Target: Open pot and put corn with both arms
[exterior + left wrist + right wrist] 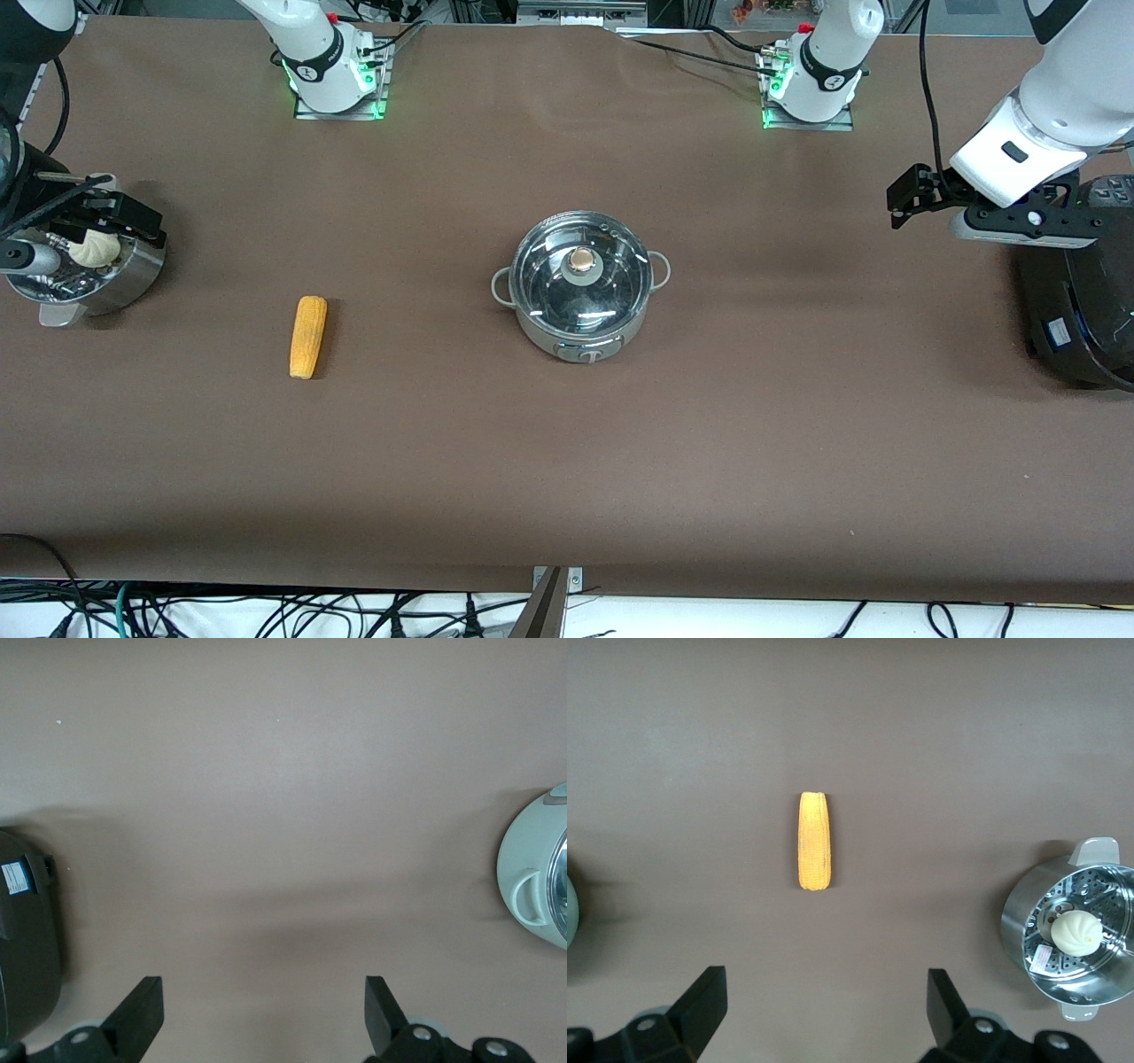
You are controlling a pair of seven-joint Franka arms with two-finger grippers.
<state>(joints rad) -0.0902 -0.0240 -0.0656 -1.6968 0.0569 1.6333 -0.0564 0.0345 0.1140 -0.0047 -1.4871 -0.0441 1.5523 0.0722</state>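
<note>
The steel pot point(580, 330) stands at the table's middle, its glass lid point(580, 283) with a tan knob point(581, 259) shut on it. Its side and one loop handle show in the left wrist view point(532, 877). The yellow-orange corn point(307, 336) lies flat on the table toward the right arm's end, and it also shows in the right wrist view point(814, 841). My right gripper point(111, 221) hangs open and empty in the air by the steamer basket. My left gripper point(1032, 235) hangs open and empty over the table beside the black cooker.
A perforated steel steamer basket point(133, 275) with a white bun point(94, 249) stands at the right arm's end; it also shows in the right wrist view point(1019, 921). A large black cooker point(1085, 310) stands at the left arm's end.
</note>
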